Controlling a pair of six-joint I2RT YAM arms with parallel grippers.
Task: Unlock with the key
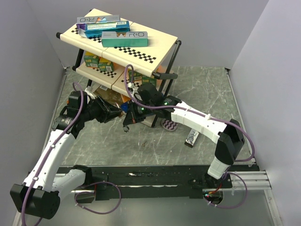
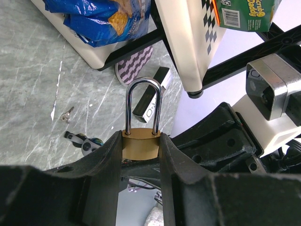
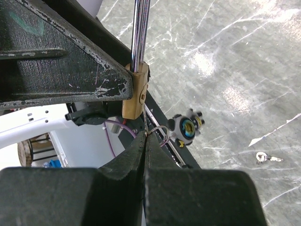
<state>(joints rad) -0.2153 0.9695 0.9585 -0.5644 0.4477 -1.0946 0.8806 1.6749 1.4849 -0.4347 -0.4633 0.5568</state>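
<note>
A brass padlock [image 2: 140, 148] with a steel shackle [image 2: 143, 101] is clamped by its body between my left gripper's [image 2: 141, 137] jaws, shackle pointing away, both legs seated in the body. My right gripper [image 3: 145, 137] is shut on a thin key [image 3: 149, 123] whose tip meets the underside of the padlock [image 3: 135, 98]. A key ring [image 3: 162, 133] with a round charm [image 3: 186, 128] hangs from the key. In the top view the two grippers [image 1: 113, 113] [image 1: 132, 113] meet in front of the rack, above the table.
A three-tier shelf rack [image 1: 162, 44] with boxes stands right behind the grippers. A spare key [image 3: 265, 157] lies on the marble table [image 1: 197, 89]. A black box [image 1: 192, 137] and a purple striped disc [image 1: 169, 125] lie beside the right arm.
</note>
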